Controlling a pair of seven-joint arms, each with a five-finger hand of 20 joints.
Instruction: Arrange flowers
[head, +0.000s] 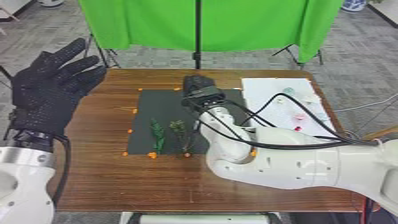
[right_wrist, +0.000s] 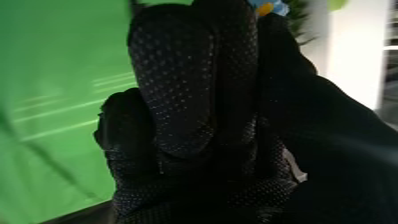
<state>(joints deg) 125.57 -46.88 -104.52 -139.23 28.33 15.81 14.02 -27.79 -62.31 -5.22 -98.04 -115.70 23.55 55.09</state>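
On the desk (head: 98, 175), two green sprigs (head: 158, 136) are laid near-to-far on the dark mat (head: 158, 106), the left hand (head: 55, 82) being loosely spread and empty, while a partly cut-off blue flower (right_wrist: 281, 7) is seen in the right wrist view beside the right hand (head: 199, 84), whose closure and hold cannot be told.

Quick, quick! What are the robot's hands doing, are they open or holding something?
Left hand: open, holding nothing.
Right hand: can't tell if it's open or shut.
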